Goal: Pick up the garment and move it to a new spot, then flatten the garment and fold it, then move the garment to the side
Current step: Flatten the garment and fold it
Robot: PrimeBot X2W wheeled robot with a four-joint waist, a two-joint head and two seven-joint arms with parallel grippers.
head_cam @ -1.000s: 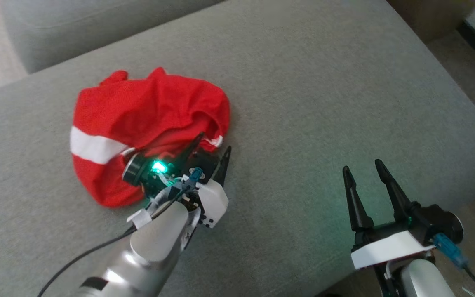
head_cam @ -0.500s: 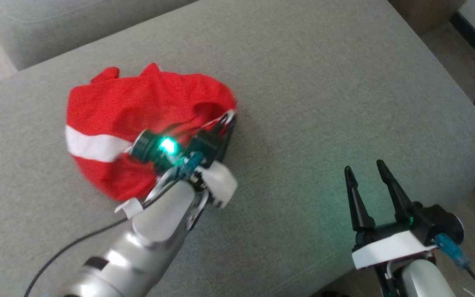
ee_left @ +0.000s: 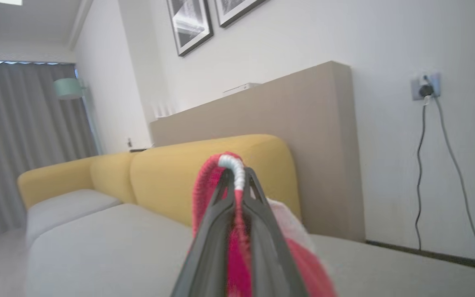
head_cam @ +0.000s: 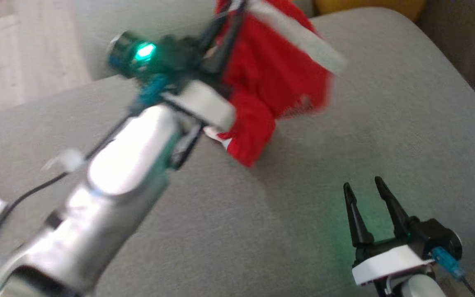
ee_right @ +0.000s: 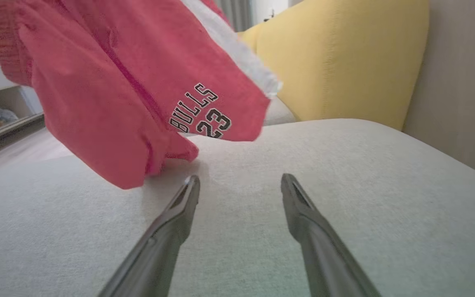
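The left tool (ee_left: 237, 173) is up in the air with its two dark fingers pressed close together on the red garment (head_cam: 270, 78). In the left wrist view a ribbed red edge with a bit of white trim pokes out just past the fingertips, and the rest of the cloth falls away between and below the fingers. The garment hangs from that one pinched spot, bunched and drooping to the right of the left arm in the head view, which is blurred around it. A white stripe (head_cam: 303, 39) runs slantwise across the upper part. From the right wrist view the black-and-white lettering "BULLS 23" (ee_right: 200, 111) reads clearly on one hanging panel. The lowest fold dangles close over the grey cushion (head_cam: 386, 123); whether it brushes the fabric I cannot tell.

The right tool (head_cam: 363, 187) sits low near the front edge of the cushion, its fingers spread well apart with nothing between them. The garment is ahead of it and off to its left, apart from its tips. Behind the cushion stands a yellow sofa back (ee_right: 344, 62).
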